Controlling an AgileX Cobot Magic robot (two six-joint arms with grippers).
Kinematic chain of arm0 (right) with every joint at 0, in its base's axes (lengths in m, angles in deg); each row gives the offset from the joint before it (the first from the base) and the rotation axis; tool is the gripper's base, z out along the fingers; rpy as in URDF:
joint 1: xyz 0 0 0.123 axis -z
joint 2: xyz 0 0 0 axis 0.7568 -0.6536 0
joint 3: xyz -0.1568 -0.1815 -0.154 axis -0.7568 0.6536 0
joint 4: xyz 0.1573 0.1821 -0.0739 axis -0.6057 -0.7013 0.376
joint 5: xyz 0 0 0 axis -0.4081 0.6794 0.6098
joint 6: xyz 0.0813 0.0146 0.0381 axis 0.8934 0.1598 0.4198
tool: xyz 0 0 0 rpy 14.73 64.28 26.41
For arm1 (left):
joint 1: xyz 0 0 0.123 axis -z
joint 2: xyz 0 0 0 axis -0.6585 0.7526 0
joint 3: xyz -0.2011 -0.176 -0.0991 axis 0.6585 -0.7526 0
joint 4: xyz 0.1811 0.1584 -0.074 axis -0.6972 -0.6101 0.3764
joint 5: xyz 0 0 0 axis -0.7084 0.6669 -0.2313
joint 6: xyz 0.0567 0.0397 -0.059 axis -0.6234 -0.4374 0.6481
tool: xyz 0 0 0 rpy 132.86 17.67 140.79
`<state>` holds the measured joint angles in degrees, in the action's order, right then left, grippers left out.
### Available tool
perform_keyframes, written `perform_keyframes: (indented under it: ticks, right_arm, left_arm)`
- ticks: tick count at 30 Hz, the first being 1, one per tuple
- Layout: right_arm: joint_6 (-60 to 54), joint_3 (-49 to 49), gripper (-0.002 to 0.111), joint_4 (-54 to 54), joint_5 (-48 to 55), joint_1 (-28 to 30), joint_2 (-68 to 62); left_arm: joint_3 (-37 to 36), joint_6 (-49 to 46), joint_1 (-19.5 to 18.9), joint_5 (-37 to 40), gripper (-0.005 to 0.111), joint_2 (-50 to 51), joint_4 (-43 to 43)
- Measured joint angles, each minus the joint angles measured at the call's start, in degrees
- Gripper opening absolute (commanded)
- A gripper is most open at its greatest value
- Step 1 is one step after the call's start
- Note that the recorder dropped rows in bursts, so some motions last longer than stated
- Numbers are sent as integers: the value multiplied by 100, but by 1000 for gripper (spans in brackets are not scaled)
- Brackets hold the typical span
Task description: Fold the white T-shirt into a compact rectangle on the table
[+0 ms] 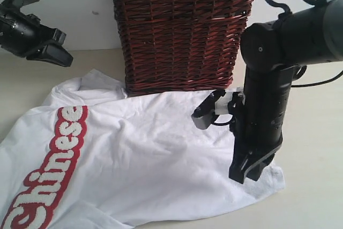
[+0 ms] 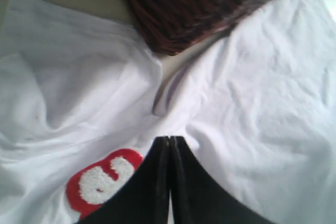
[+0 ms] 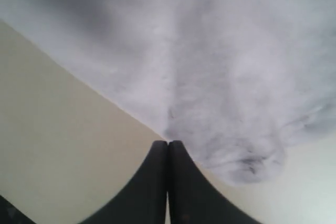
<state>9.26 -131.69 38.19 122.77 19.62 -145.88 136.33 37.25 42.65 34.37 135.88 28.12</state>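
Right gripper [image 1: 244, 177], jaws together, on near-vertical arm, tip down at white T-shirt [image 1: 161, 148] corner, possibly pinching hem.

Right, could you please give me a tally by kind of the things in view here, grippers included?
T-shirt: 1
Basket: 1
Table: 1
Grippers: 2, the left gripper and the right gripper
Total: 5
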Motion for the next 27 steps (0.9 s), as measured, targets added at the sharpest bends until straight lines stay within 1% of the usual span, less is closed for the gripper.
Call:
perform_keyframes:
  ticks: [1, 3, 5, 6, 8, 9, 11, 14, 16, 18, 21, 22, 23, 25, 27]
  right_arm:
    - [115, 0, 0, 170, 0, 0, 45]
    - [514, 0, 0, 616, 0, 0, 129]
    - [1229, 0, 0, 1170, -14, 0, 226]
    - [1701, 0, 0, 1545, -14, 0, 290]
    - [2596, 0, 0, 2248, 38, 0, 449]
    - [3005, 0, 0, 2588, 85, 0, 546]
    - [3480, 0, 0, 3005, 139, 0, 750]
    - [3804, 0, 0, 3214, 74, 0, 1193]
    - [3912, 0, 0, 3254, -46, 0, 1496]
    - [3965, 0, 2, 3251, -100, 0, 1856]
    - [4008, 0, 3, 3251, -126, 0, 2357]
    - [4024, 0, 3, 3208, -139, 0, 2518]
    - [4024, 0, 3, 3159, -190, 0, 2662]
    - [4005, 0, 3, 3030, -261, 0, 2869]
    - [3964, 0, 3, 2886, -300, 0, 3005]
  left_arm:
    - [-75, -327, 28, 130, 0, -14, 121]
    - [-287, -878, 217, 335, 4, -29, 364]
    - [-474, -1162, 507, 360, 14, -29, 413]
    - [-564, -1256, 747, 349, 20, -29, 386]
    - [-662, -1312, 1102, 312, 31, -29, 245]
    - [-675, -1312, 1389, 302, 34, -29, 103]
    - [-687, -1237, 1790, 289, 39, -29, -90]
    - [-725, -1137, 2623, 240, 39, -29, -405]
    - [-780, -1019, 3239, 204, 39, -29, -650]
    - [-832, -766, 3849, 113, 41, -29, -1073]
    - [-1045, -127, 4573, -189, 55, -29, -1825]
    - [-1125, -9, 4748, -329, 60, -16, -2034]
    - [-1229, 139, 4957, -488, 62, -3, -2230]
    - [-1411, 526, 5342, -880, 63, 54, -2657]
    - [-1531, 1151, 5620, -1407, 63, 125, -3343]
